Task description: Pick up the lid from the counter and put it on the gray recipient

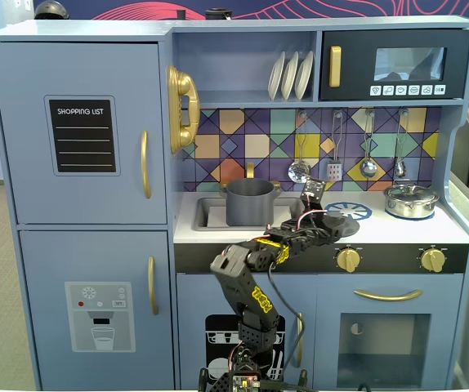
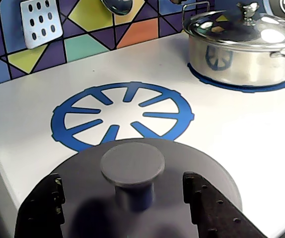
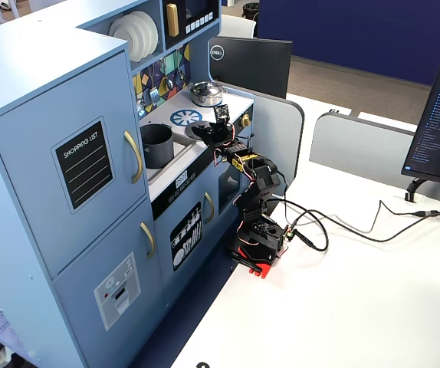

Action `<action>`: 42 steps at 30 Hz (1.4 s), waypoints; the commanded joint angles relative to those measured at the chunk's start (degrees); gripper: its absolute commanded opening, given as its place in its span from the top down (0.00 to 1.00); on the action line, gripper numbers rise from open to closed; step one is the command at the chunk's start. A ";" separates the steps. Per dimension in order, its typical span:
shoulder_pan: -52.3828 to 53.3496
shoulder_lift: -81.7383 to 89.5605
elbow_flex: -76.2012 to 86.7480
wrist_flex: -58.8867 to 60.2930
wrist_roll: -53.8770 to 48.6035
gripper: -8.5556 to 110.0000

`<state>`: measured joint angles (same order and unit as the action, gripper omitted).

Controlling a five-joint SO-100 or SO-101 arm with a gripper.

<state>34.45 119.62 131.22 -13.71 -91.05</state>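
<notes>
The dark gray lid (image 2: 132,163) lies on the white counter, just in front of the blue burner print (image 2: 122,114). In the wrist view my gripper (image 2: 122,181) is open, with one black finger on each side of the lid's central knob and a gap to it on both sides. The lid (image 1: 341,223) and gripper (image 1: 323,217) also show in both fixed views, and so does the gray pot (image 1: 249,202), which stands uncovered in the sink to the left. In a fixed view the pot (image 3: 157,146) is left of the lid (image 3: 199,132).
A shiny silver pot with its own lid (image 2: 242,49) stands on the far right burner. Utensils hang on the tiled back wall (image 1: 332,135). The arm's base (image 3: 254,238) sits on a white desk in front of the toy kitchen.
</notes>
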 commanded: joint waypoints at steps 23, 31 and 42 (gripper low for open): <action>-0.70 -14.24 -11.25 -6.94 1.76 0.93; -1.67 -11.87 -16.70 -5.01 0.97 0.93; -10.02 0.18 -29.09 13.45 3.34 0.93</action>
<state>28.56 112.06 108.63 -5.01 -89.74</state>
